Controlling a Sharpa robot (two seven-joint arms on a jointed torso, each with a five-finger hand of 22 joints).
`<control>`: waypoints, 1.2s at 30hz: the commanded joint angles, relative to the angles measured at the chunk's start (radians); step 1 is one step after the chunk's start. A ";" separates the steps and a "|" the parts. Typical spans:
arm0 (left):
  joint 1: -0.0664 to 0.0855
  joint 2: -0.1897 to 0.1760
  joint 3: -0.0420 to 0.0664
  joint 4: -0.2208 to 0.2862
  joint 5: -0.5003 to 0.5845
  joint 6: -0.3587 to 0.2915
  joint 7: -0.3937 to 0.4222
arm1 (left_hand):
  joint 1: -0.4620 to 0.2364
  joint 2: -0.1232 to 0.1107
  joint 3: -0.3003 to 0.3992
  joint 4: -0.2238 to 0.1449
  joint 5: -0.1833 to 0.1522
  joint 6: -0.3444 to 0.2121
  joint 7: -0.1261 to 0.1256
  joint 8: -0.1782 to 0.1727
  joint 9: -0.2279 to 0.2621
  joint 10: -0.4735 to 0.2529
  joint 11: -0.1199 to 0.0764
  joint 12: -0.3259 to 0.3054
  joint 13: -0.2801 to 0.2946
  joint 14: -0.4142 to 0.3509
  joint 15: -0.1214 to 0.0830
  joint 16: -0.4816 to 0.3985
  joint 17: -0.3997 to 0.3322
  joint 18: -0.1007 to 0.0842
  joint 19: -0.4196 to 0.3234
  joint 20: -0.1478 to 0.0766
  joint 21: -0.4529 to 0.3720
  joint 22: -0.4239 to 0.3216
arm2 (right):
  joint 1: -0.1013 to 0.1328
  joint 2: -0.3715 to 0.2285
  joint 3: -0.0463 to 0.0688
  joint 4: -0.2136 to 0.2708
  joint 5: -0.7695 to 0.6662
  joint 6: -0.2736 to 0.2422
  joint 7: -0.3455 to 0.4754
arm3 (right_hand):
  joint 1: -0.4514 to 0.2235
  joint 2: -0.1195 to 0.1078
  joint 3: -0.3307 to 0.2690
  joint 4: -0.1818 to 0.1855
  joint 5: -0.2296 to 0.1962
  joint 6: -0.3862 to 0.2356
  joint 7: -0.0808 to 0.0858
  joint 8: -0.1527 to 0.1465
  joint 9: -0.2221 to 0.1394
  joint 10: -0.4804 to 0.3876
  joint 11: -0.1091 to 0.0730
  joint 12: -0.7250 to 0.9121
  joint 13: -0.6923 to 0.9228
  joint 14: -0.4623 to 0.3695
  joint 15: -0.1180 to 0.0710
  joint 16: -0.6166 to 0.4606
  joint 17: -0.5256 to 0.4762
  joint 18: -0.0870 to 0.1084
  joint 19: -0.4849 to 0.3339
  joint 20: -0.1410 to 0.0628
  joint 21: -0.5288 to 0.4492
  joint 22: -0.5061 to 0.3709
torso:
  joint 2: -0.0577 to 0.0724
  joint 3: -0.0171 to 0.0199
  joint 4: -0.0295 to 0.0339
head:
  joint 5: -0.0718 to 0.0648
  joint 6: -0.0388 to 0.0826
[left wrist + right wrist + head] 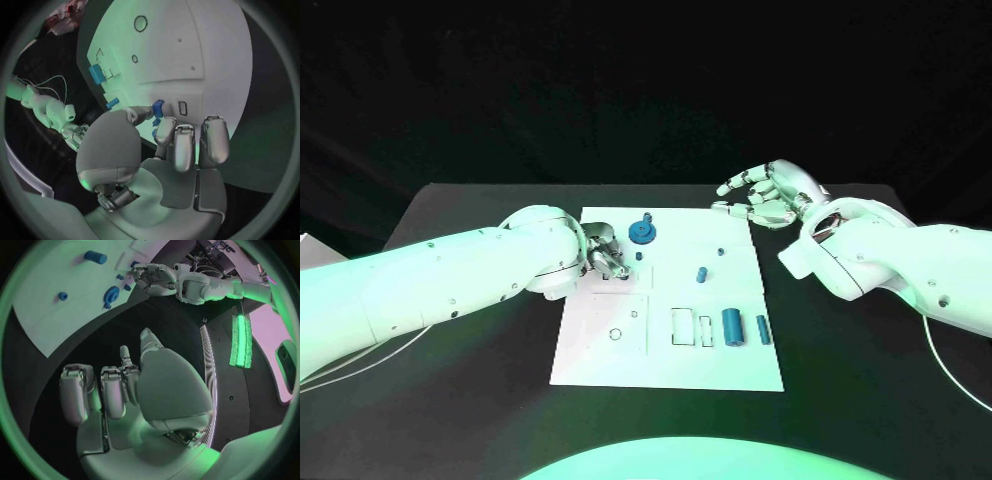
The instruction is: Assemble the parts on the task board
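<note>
**Left hand pinching a part at the board's left edge**

The left hand (599, 250) is reaching over the task board (672, 350), its fingers around a small blue part (158, 108). A round blue part (642, 233) is standing near the board's far edge. A blue cylinder (733, 322) is lying toward the right. The right hand (764, 195) is hovering beyond the board's far right corner, fingers curled, holding nothing.
</note>
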 commanded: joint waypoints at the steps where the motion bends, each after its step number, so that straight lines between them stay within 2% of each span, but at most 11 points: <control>1: -0.005 0.008 -0.004 -0.002 0.020 0.041 -0.002 | -0.013 0.003 0.171 -0.179 -0.007 0.017 -0.010 0.000 0.001 0.009 0.001 0.007 0.002 0.082 -0.008 0.006 0.186 -0.017 0.010 0.000 0.006 0.002 | -0.001 0.001 0.000 0.000 -0.002 0.014 0.006 | -0.004 0.010 -0.006 -0.002 0.007 -0.006 0.001 0.004 0.000 0.002 0.006 -0.004 0.160 0.086 0.003 -0.003 0.184 0.021 0.050 0.006 -0.004 0.189 | 0.000 0.0002 0.0001 | -0.001 -0.003; 10: -0.005 0.015 -0.004 -0.014 0.025 0.046 -0.003 | -0.041 0.005 0.132 -0.161 -0.013 0.027 -0.017 -0.007 0.004 0.014 -0.004 0.009 0.009 0.083 -0.013 0.007 0.188 -0.018 0.014 -0.001 0.006 0.006 | -0.002 0.001 0.000 0.000 -0.001 0.014 0.007 | -0.006 0.012 -0.007 -0.002 0.009 -0.006 0.002 0.004 0.000 0.002 0.006 -0.004 0.160 0.085 0.003 -0.004 0.183 0.021 0.049 0.006 -0.006 0.188 | 0.000 -0.0001 -0.0003 | -0.004 -0.003; 14: -0.005 0.017 -0.004 -0.019 0.026 0.049 -0.003 | -0.072 0.007 0.074 -0.130 -0.020 0.039 -0.022 -0.013 0.005 0.015 -0.008 0.009 0.012 0.083 -0.016 0.007 0.189 -0.019 0.016 -0.003 0.005 0.007 | -0.002 0.000 0.000 0.001 0.000 0.013 0.008 | -0.007 0.012 -0.007 -0.002 0.009 -0.007 0.002 0.004 0.000 0.001 0.007 -0.005 0.160 0.086 0.003 -0.003 0.183 0.021 0.049 0.006 -0.007 0.187 | 0.000 0.0002 -0.0002 | -0.004 -0.001; 18: -0.005 0.019 -0.004 -0.023 0.027 0.050 -0.004 | -0.109 0.009 -0.030 -0.080 -0.023 0.053 -0.024 -0.024 0.006 0.014 -0.009 0.010 0.018 0.083 -0.017 0.008 0.190 -0.019 0.018 -0.005 0.003 0.009 | -0.002 0.000 0.000 0.001 0.000 0.012 0.009 | -0.009 0.012 -0.008 -0.001 0.009 -0.007 0.002 0.004 -0.001 0.000 0.007 -0.006 0.158 0.085 0.003 -0.004 0.181 0.022 0.048 0.006 -0.008 0.186 | 0.000 -0.0001 -0.0001 | -0.005 -0.001; 22: -0.005 0.018 -0.004 -0.027 0.028 0.052 -0.007 | -0.123 0.011 -0.092 -0.046 -0.023 0.058 -0.023 -0.032 0.007 0.012 -0.009 0.009 0.018 0.083 -0.017 0.007 0.189 -0.019 0.019 -0.006 0.002 0.010 | -0.002 -0.001 0.000 0.001 0.001 0.011 0.010 | -0.011 0.012 -0.009 -0.001 0.009 -0.008 0.002 0.004 -0.001 -0.001 0.007 -0.007 0.158 0.085 0.003 -0.004 0.181 0.022 0.047 0.006 -0.010 0.185 | -0.001 0.0001 0.0003 | -0.005 -0.002; 32: -0.005 0.012 -0.004 -0.030 0.020 0.055 -0.011 | -0.127 0.008 -0.193 0.014 -0.018 0.063 -0.022 -0.044 0.012 0.012 -0.008 0.009 0.023 0.084 -0.017 0.008 0.193 -0.019 0.020 -0.008 0.000 0.010 | -0.002 -0.003 0.000 0.002 0.001 0.007 0.011 | -0.015 0.013 -0.011 0.000 0.010 -0.008 0.002 0.004 -0.001 -0.001 0.007 -0.007 0.157 0.085 0.003 -0.005 0.180 0.022 0.047 0.006 -0.011 0.185 | -0.001 -0.0008 0.0008 | -0.005 -0.001; 36: -0.005 0.009 -0.004 -0.031 0.014 0.051 -0.011 | -0.135 0.004 -0.224 0.021 -0.017 0.064 -0.021 -0.046 0.014 0.012 -0.007 0.010 0.024 0.084 -0.016 0.009 0.194 -0.020 0.021 -0.008 0.000 0.012 | -0.002 -0.003 0.000 0.002 0.001 0.004 0.011 | -0.018 0.013 -0.013 0.000 0.010 -0.009 0.002 0.004 -0.001 -0.002 0.007 -0.008 0.156 0.085 0.003 -0.005 0.179 0.023 0.046 0.006 -0.013 0.184 | -0.001 -0.0008 0.0006 | -0.006 0.000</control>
